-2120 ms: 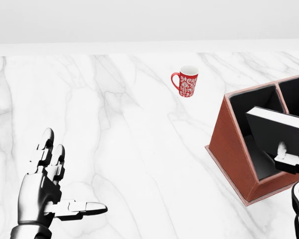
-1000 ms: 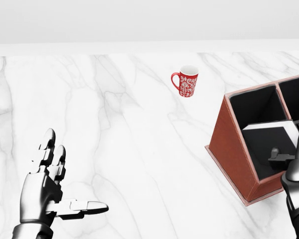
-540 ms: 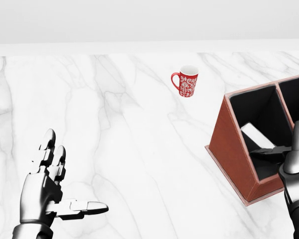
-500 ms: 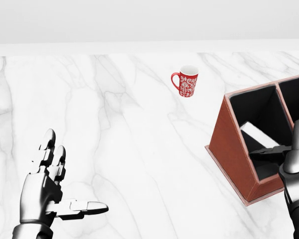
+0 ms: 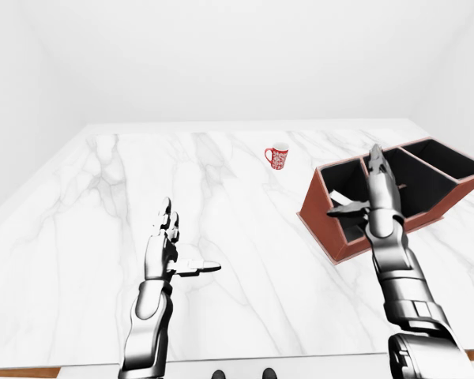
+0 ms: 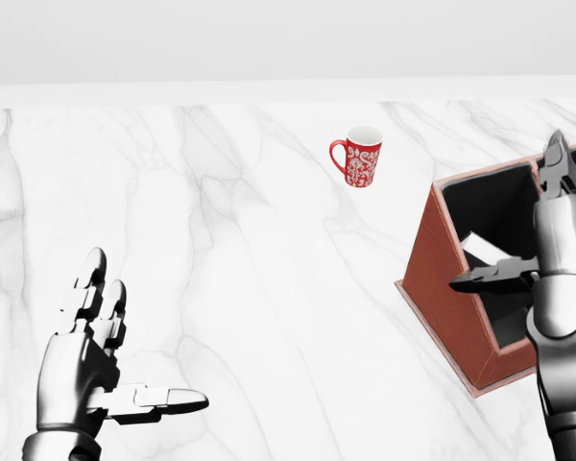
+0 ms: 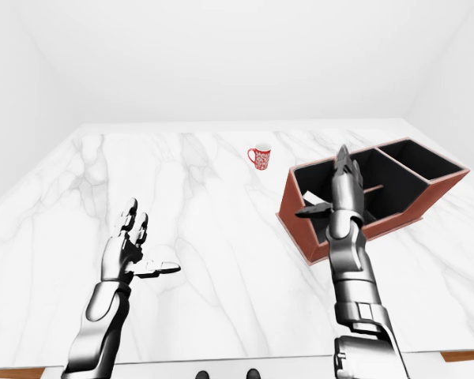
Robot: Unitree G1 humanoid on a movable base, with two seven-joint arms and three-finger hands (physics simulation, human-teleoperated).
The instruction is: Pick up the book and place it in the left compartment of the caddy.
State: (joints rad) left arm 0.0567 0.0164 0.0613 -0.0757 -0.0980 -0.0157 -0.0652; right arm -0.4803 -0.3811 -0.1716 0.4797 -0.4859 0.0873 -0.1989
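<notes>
Book (image 6: 487,252) lying tilted inside left compartment of caddy (image 6: 448,279), at 3 o'clock in head view. Right hand (image 6: 557,240) spread above, empty. Left hand (image 6: 91,360) spread, idle. Likely stiff, light, smooth-covered; grip across edges.

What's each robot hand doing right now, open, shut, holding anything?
Left robot hand: open, empty, over the table.
Right robot hand: open, holding nothing, raised by the caddy.

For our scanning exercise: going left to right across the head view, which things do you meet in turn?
Left hand → red mug → caddy → book inside the caddy's left compartment → right hand, open above the caddy.
</notes>
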